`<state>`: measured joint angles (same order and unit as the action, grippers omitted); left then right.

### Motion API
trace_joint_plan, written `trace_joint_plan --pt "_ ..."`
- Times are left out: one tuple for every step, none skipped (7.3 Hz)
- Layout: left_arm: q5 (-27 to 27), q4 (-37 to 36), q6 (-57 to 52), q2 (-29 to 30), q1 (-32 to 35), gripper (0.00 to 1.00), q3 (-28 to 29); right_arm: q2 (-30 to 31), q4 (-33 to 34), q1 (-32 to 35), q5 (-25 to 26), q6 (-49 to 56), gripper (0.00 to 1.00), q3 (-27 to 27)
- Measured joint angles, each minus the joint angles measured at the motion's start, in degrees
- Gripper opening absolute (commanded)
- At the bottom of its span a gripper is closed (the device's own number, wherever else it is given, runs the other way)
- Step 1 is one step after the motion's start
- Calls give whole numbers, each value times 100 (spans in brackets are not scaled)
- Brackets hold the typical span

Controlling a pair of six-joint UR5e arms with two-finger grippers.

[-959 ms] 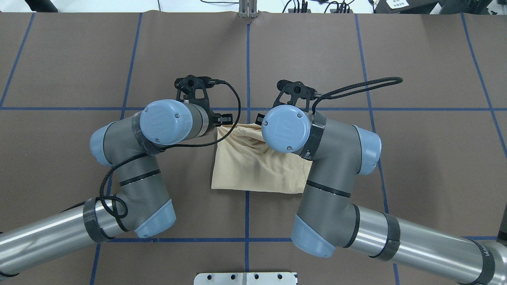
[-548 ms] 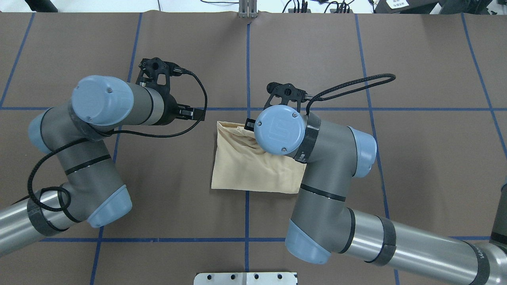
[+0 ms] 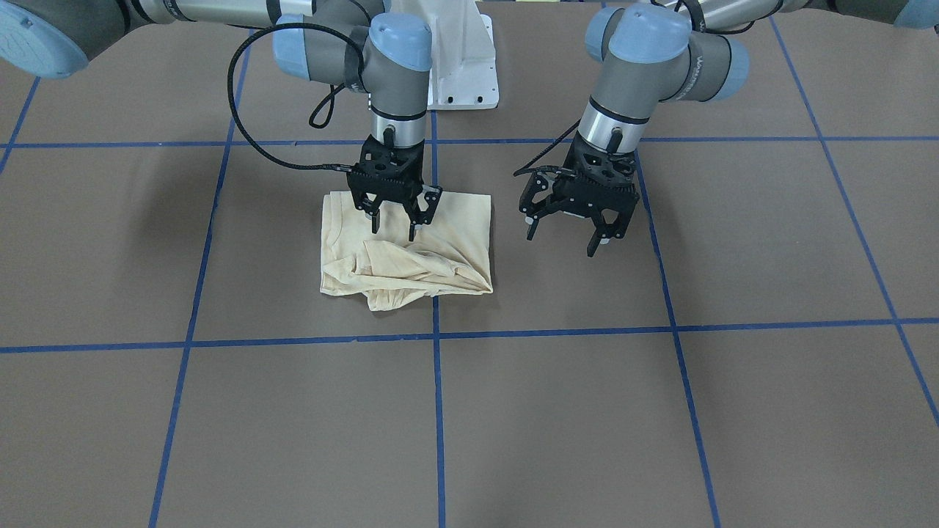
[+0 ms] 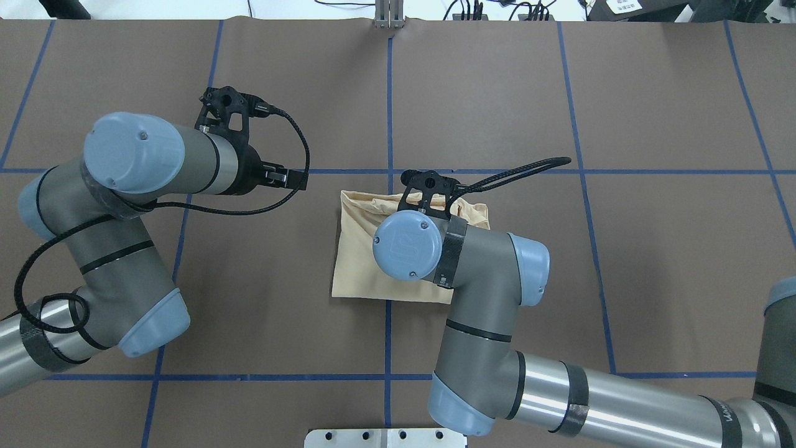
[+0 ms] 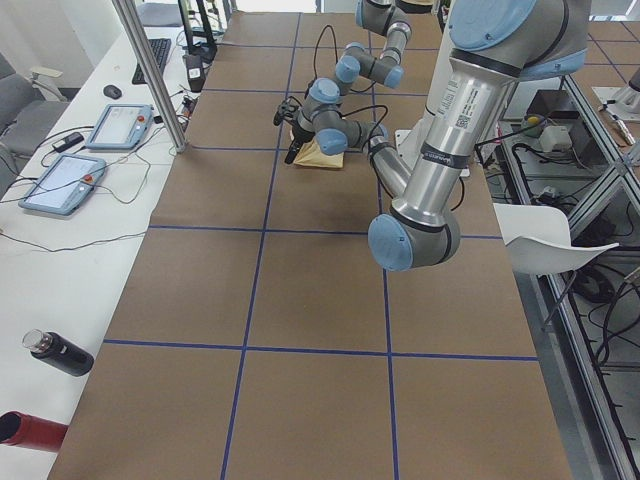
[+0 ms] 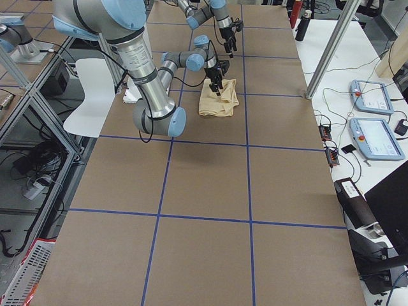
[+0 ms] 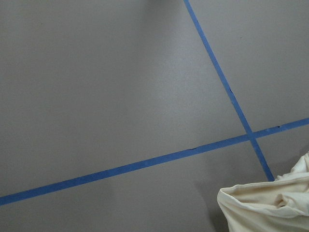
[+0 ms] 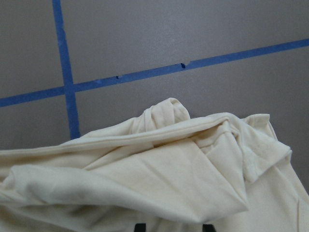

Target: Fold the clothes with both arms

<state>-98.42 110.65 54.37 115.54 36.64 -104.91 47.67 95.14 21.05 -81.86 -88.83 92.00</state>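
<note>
The clothes [image 3: 407, 249] are one pale cream-yellow shirt, folded into a rough square with a rumpled far edge, near the middle of the brown table [image 3: 660, 411]. It also shows in the overhead view [image 4: 357, 261], the right wrist view [image 8: 145, 179] and the corner of the left wrist view [image 7: 265, 208]. My right gripper [image 3: 393, 232] hangs open just over the shirt, its fingertips [image 8: 140, 227] apart above the fabric. My left gripper [image 3: 561, 243] is open above bare table beside the shirt, holding nothing. In the overhead view the left gripper [image 4: 295, 179] points toward the shirt's far left corner.
Blue tape lines [image 4: 388, 93] divide the table into squares. The white base pedestal [image 3: 458, 66] stands at the robot's edge. A side bench carries two tablets [image 5: 85, 165], a metal post [image 5: 150, 75] and bottles [image 5: 60, 355].
My left gripper has let go of the shirt's far edge and drawn off to the left. My right wrist has moved back over the shirt, leaving the far right corner uncovered.
</note>
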Motion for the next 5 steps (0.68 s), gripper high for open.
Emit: trace_joint_plan --pt "-1 0 9 -2 1 100 -2 -115 -7 26 9 23 38 -177" --pt "-1 0 16 -4 1 100 -6 -185 -49 111 16 83 36 -302" --pt "-1 0 19 -5 1 100 -9 -247 -249 296 19 215 37 -517" --pt "-1 0 20 -5 1 100 -13 -363 -598 543 19 392 42 -906" --pt "-1 -1 23 -5 2 100 -17 -565 -982 813 8 589 68 -1405"
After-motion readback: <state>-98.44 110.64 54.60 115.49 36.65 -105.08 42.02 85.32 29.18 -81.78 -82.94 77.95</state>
